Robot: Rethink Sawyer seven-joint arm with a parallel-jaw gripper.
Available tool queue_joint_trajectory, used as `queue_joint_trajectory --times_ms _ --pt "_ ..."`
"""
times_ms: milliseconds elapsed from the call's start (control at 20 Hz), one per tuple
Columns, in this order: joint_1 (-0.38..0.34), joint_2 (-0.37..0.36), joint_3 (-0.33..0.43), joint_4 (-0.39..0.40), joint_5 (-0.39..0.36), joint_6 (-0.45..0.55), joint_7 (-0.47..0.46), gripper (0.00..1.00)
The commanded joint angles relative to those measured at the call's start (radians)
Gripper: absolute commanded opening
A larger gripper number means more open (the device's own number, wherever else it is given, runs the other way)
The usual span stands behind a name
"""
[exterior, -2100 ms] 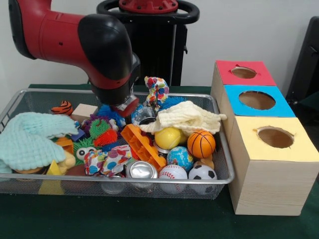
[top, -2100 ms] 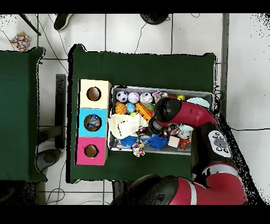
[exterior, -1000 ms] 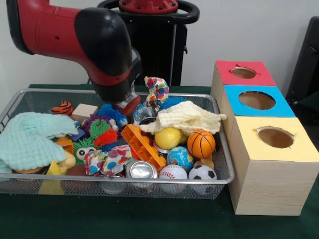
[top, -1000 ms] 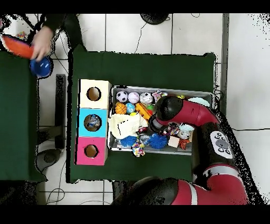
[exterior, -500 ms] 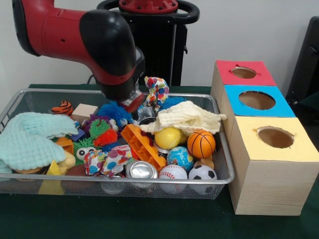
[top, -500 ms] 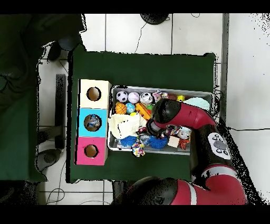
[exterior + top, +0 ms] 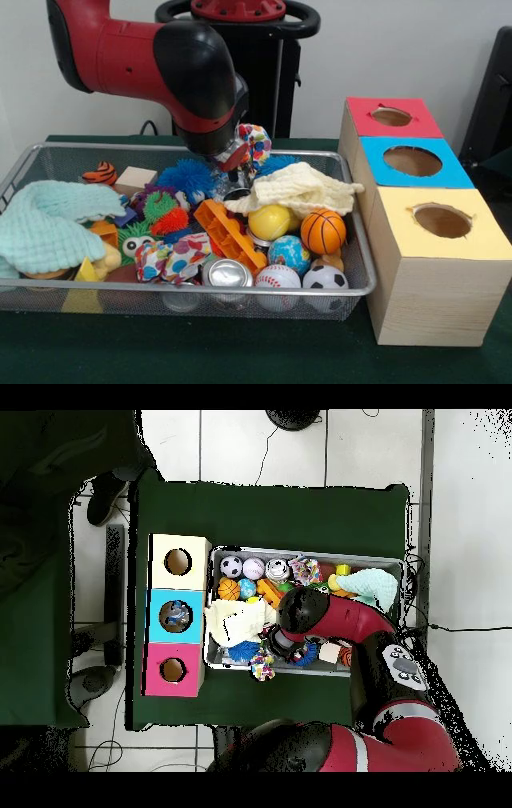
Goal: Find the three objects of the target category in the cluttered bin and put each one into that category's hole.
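While its jaws stay hidden, the gripper (image 7: 230, 172) has shifted toward the cream cloth (image 7: 300, 188).

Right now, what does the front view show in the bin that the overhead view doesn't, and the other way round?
Both views show the silver can and the globe ball. Only the overhead view shows something lying inside the blue box, and a person at the upper left. Both show the soccer ball, the basketball and the cream cloth.

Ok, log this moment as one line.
arm: over bin rear | gripper: low by silver can, jaw state unclear | boxes: yellow, blue, red holes unobstructed
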Motion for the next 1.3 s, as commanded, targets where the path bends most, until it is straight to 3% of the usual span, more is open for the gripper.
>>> queue_joint_trajectory --times_ms 50,350,800,1300 --pt "0.012 0.032 0.085 0.050 0.042 -0.096 0.035 1.00" --pt "0.017 0.063 0.075 0.023 0.030 -0.105 0.034 1.00" --pt "0.029 0.147 0.057 -0.077 0.004 -0.070 0.022 1.00" --pt "0.049 0.166 0.040 -0.103 -0.012 -0.087 0.024 1.00"
